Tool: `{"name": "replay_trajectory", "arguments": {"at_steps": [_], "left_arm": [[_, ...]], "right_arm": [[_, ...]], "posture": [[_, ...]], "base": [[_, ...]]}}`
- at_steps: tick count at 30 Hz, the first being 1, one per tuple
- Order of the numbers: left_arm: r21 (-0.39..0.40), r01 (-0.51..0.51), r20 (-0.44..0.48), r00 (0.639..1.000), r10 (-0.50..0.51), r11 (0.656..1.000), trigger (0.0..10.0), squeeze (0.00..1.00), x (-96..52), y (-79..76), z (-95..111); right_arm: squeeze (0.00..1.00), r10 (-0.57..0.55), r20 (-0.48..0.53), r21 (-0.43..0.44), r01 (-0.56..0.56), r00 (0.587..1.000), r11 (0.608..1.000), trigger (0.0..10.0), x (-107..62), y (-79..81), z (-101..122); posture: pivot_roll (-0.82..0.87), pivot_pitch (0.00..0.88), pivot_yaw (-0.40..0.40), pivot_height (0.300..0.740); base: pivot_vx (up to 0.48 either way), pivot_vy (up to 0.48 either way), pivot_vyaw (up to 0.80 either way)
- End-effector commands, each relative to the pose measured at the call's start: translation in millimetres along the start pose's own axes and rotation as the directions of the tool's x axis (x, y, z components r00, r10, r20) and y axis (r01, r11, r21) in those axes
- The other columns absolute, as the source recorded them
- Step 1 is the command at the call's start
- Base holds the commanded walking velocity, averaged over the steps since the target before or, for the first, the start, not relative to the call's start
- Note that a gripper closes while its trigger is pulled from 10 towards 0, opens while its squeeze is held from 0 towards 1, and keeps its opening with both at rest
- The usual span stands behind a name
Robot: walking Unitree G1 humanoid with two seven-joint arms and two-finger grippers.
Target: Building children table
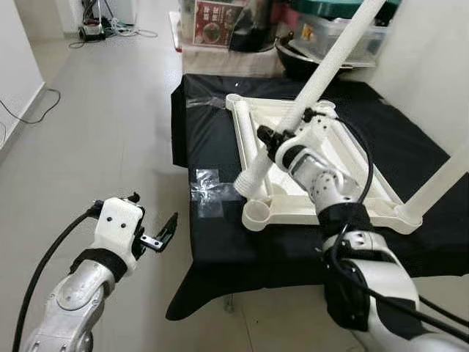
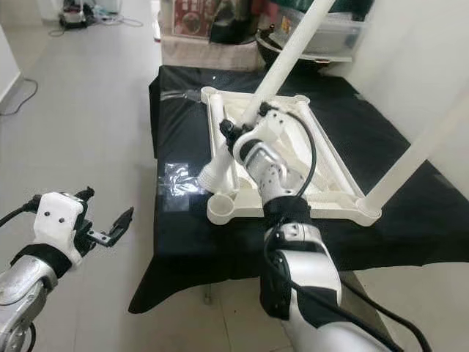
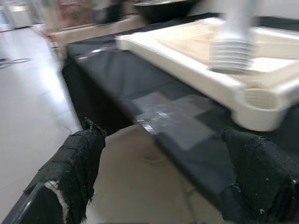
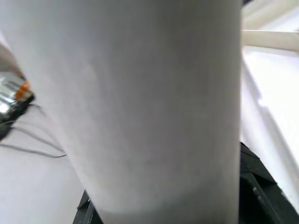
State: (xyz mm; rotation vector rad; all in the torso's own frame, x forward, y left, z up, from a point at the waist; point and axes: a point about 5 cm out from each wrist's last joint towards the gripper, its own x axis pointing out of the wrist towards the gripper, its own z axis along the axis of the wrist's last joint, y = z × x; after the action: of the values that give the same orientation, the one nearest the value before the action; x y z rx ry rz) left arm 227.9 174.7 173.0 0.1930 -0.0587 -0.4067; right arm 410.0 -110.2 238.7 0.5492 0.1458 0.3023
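1. Grey tiled floor (image 1: 110,110), with cables lying near the far wall.
2. Low table under a black cloth (image 1: 212,242); a clear tape patch (image 1: 206,192) sits on the cloth near its front-left corner.
3. Upside-down white plastic children's tabletop (image 1: 293,209) lies flat on the table, with round leg sockets at its corners. The near-left socket (image 1: 256,215) is open.
4. One white leg (image 1: 440,183) stands in the near-right corner socket, tilted.
5. Long white plastic table leg tube (image 1: 330,62) slants from the upper right down to its ribbed end (image 1: 251,183), which is held in the air above the frame, near the near-left socket.
6. Right hand (image 1: 282,136) is clamped around that tube in its lower part; in the right wrist view the tube (image 4: 140,107) sits hard against the camera.
7. Left hand (image 1: 165,231) hangs over the floor, left of the table edge, fingers (image 3: 79,163) spread, gripping nothing.
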Motion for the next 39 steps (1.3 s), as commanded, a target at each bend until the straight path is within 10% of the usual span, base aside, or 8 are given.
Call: {"name": "replay_trajectory", "arguments": {"at_steps": [1,17,39], "left_arm": [[-0.018,0.072,-0.005,0.997,-0.072,0.997,10.0,0.0,-5.1,-2.4,2],[-0.026,0.114,-0.008,0.993,-0.114,0.993,10.0,0.0,-9.4,4.1,3],[-0.029,0.182,0.054,0.982,-0.18,0.983,10.0,0.0,29.4,2.7,11]], "right_arm": [[0.0,0.025,-0.009,0.017,-0.025,1.0,1.0,10.0,0.8,3.4,2],[0.0,0.129,-0.04,0.042,-0.127,0.991,0.991,10.0,-0.9,24.9,-1],[0.0,0.435,-0.115,0.013,-0.437,0.893,0.899,10.0,-34.5,98.0,-32]], "posture": [[0.15,0.0,-0.143,0.74],[0.15,0.0,-0.142,0.74],[0.12,0.0,-0.119,0.74]], "base": [[0.0,0.0,0.0],[0.0,0.0,0.0],[0.0,0.0,0.0]]}}
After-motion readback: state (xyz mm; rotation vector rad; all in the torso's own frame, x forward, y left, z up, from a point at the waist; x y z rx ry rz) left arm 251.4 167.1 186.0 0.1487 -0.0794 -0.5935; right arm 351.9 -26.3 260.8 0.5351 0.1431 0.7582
